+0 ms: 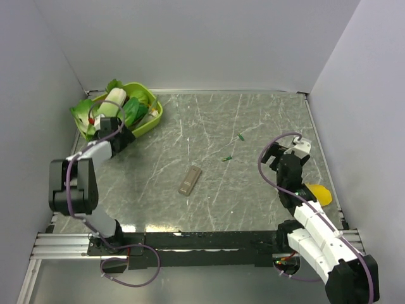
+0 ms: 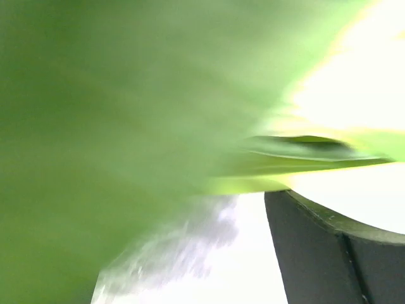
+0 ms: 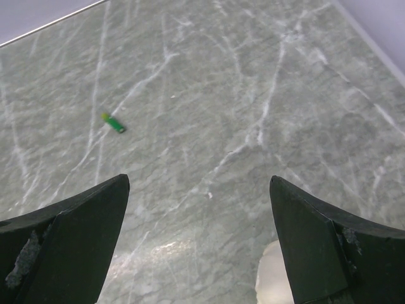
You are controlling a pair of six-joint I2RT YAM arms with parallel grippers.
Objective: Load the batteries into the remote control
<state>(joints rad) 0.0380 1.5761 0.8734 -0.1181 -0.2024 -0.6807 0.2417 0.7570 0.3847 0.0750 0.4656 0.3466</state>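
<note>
The remote control (image 1: pixel 190 180) lies grey-brown side up near the middle of the marble table. Two tiny green batteries lie apart to its right, one (image 1: pixel 226 158) nearer it and one (image 1: pixel 241 137) farther back. The right wrist view shows a single battery (image 3: pixel 114 123) ahead and to the left of my right gripper (image 3: pixel 199 190). That gripper is open and empty above bare table, at the right in the top view (image 1: pixel 285 151). My left gripper (image 1: pixel 123 137) is pushed up against the green bowl (image 1: pixel 150 120); its wrist view is mostly green blur with one dark finger (image 2: pixel 329 253), nothing between.
The bowl at the back left holds leafy green vegetables (image 1: pixel 95 114) and a white piece (image 1: pixel 114 98). A yellow object (image 1: pixel 319 193) lies by the right arm. A pale rounded shape (image 3: pixel 272 278) shows beside my right finger. Grey walls enclose the table.
</note>
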